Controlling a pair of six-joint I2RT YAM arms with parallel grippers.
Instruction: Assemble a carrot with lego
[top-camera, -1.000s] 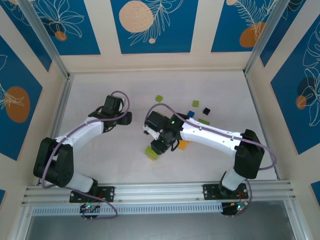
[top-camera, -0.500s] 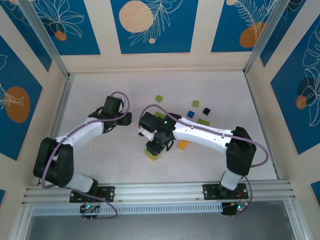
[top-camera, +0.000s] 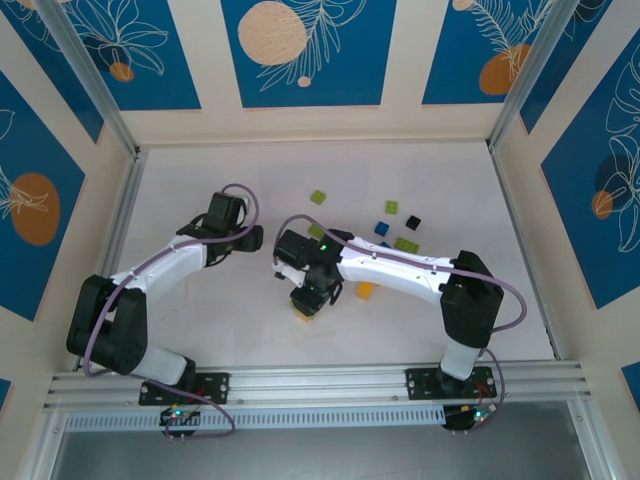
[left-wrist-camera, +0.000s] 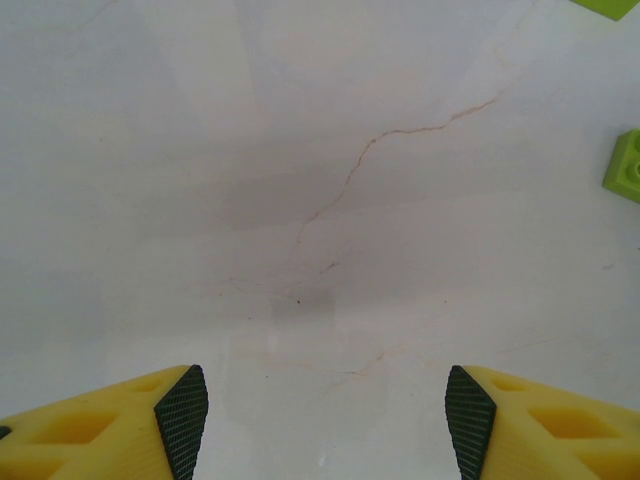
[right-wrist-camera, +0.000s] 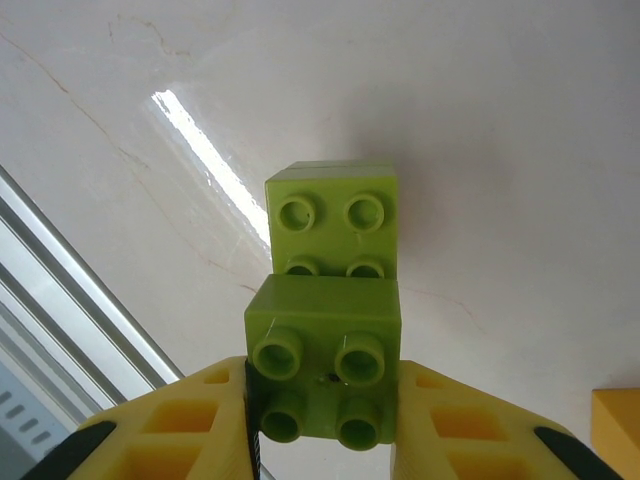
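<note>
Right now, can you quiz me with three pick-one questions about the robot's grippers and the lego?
1. The left gripper is: A) open, empty B) shut on a brick C) shut on nothing
2. The held brick in the right gripper is: A) orange B) blue C) lime green
3. The black brick lies: A) in a gripper B) on the table near a blue brick C) atop orange

A: its fingers stand apart, nothing between. C: green studs show in its grip. B: the top view shows it beside blue.
</note>
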